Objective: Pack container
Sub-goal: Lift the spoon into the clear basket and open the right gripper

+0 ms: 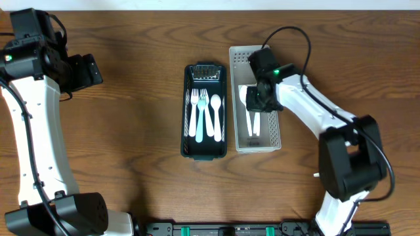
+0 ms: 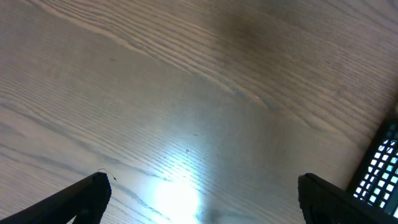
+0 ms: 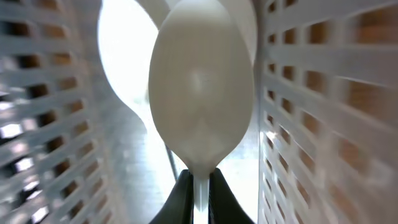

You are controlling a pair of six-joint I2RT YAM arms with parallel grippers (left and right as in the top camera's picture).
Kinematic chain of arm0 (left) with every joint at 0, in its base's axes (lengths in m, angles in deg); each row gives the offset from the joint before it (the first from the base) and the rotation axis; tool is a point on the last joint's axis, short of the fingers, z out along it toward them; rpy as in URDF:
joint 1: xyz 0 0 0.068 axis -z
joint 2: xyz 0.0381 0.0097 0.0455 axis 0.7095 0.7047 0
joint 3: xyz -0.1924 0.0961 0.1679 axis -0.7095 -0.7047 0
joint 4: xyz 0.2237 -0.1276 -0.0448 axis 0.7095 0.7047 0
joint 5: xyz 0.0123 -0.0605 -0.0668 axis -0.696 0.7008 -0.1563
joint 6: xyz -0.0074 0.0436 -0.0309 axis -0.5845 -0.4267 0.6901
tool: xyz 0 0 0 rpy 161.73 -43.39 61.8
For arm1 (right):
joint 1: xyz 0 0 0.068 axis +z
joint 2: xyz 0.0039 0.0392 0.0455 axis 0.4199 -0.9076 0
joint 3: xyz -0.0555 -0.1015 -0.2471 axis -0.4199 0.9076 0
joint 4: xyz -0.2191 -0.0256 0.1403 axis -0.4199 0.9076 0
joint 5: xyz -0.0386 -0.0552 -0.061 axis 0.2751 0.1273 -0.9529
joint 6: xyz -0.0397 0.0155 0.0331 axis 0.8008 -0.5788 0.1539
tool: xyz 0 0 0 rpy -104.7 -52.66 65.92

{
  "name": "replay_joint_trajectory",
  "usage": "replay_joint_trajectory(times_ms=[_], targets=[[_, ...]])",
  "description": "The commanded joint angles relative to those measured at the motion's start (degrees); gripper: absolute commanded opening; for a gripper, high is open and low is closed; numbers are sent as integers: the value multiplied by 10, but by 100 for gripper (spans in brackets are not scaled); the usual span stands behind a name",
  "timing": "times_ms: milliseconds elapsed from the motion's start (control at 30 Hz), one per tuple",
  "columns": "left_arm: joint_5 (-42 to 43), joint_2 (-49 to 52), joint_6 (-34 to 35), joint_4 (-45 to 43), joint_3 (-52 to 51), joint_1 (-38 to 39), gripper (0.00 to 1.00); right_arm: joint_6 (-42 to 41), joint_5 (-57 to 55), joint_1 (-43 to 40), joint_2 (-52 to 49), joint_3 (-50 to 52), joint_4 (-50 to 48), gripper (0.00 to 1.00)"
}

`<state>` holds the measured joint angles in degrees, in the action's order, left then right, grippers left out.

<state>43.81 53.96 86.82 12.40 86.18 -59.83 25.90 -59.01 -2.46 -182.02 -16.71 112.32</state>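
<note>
Wood-grain bench (image 1: 131,98): right tool (image 3: 199,190) pinches a white spoon (image 3: 202,93) inside the white basket (image 3: 311,93); left tool (image 2: 203,180) spread wide, empty.

Right gripper (image 3: 199,190) boxed in: white basket (image 3: 311,93) walls close on both sides, white spoon (image 3: 202,93) fills the lane dead ahead. Left gripper (image 2: 204,186): bare table (image 2: 186,93) between and ahead of its fingers, with only the dark container (image 2: 380,165) corner near one fingertip.
</note>
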Motion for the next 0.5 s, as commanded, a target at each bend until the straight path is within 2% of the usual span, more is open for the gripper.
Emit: replay_joint_trajectory(times_ms=[0, 233, 467], targets=[[-3, 7, -10, 2, -4, -1, 98, 40, 5, 1, -13, -1, 0, 18], [-3, 7, -10, 2, -4, -1, 98, 64, 31, 2, -11, -10, 5, 20], [-3, 7, -10, 2, -4, -1, 98, 64, -2, -9, 57, -101, 40, 22]])
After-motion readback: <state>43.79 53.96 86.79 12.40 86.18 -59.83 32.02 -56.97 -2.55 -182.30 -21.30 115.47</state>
